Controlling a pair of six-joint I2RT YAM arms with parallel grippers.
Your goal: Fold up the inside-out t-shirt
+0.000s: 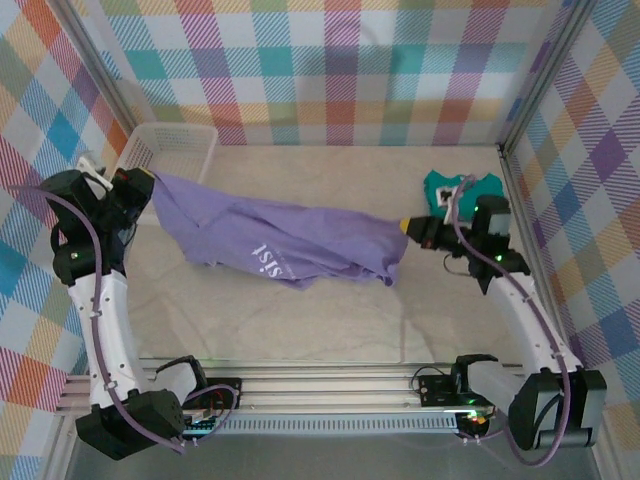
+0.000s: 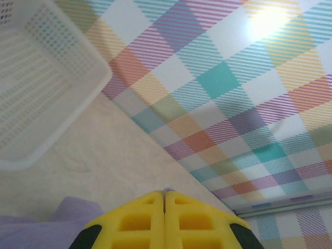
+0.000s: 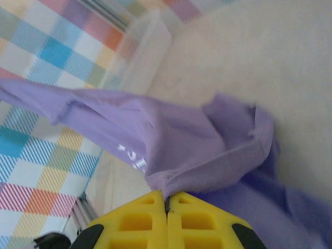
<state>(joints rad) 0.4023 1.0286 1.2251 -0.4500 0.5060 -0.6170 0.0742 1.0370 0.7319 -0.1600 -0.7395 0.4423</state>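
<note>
Plaid walls (image 1: 340, 70) in pastel checks close in a beige table (image 1: 300, 330), with a white mesh basket (image 1: 165, 145) in its far left corner. The only writing we find is white lettering (image 1: 268, 258) on the lavender t-shirt (image 1: 290, 245). From above it reads roughly as "isi", turned around, and the rest is lost in the folds. The right wrist camera catches a blurred trace of it too.

The t-shirt is strung across the middle of the table between the two arms. Its left end is lifted to the left gripper (image 1: 148, 185) and its right end reaches the right gripper (image 1: 405, 226), while the middle sags onto the surface.

Through the right wrist camera, we see the right gripper (image 3: 167, 196) with its yellow fingers (image 3: 135, 223) pressed together on a hem of the t-shirt (image 3: 197, 150). The left gripper (image 2: 165, 194) is likewise pinched closed. A thin sliver of cloth shows at its tips, and more t-shirt (image 2: 67, 220) lies just below and to the left.

A small teal garment (image 1: 460, 188) sits beyond the right arm, apart from the t-shirt.
</note>
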